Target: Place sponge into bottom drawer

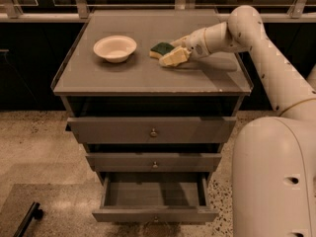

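Observation:
The sponge (160, 49), pale yellow with a dark green top, lies on the cabinet top (143, 78) right of centre. My gripper (168, 52) reaches in from the right at the sponge's right end. It is open, with one cream finger (174, 58) in front of the sponge and the other behind it. The sponge rests on the top and is not lifted. The bottom drawer (154, 215), the lowest of three, is pulled out and its shallow box shows nothing inside.
A cream round bowl (115, 47) stands on the cabinet top left of the sponge. The top drawer (153, 131) and middle drawer (154, 163) are slightly out. My white arm and base (276, 172) fill the right side. A dark bar (27, 220) lies on the floor, lower left.

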Controlling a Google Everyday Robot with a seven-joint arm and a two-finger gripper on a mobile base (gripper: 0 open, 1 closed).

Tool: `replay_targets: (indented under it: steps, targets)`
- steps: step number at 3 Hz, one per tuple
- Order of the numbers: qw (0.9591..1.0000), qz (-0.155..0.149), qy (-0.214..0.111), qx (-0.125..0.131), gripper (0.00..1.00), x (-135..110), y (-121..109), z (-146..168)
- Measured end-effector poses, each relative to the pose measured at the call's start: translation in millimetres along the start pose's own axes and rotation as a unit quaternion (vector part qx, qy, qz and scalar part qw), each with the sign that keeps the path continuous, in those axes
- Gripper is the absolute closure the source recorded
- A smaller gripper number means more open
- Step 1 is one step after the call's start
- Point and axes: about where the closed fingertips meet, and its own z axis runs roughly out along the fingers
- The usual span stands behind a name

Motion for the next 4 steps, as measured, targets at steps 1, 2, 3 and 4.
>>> replay_targets:
  steps: [1,2,3,4]
  targets:
    - [1.0000,0.000,0.000,0.000,0.64,0.0,0.0,0.0]
    - [1.0000,0.000,0.000,0.000,0.88,0.0,0.0,0.1]
    - [1.0000,0.000,0.000,0.000,1.00,0.0,0.0,0.1]
    - [1.0000,0.000,0.000,0.000,1.00,0.0,0.1,0.1]
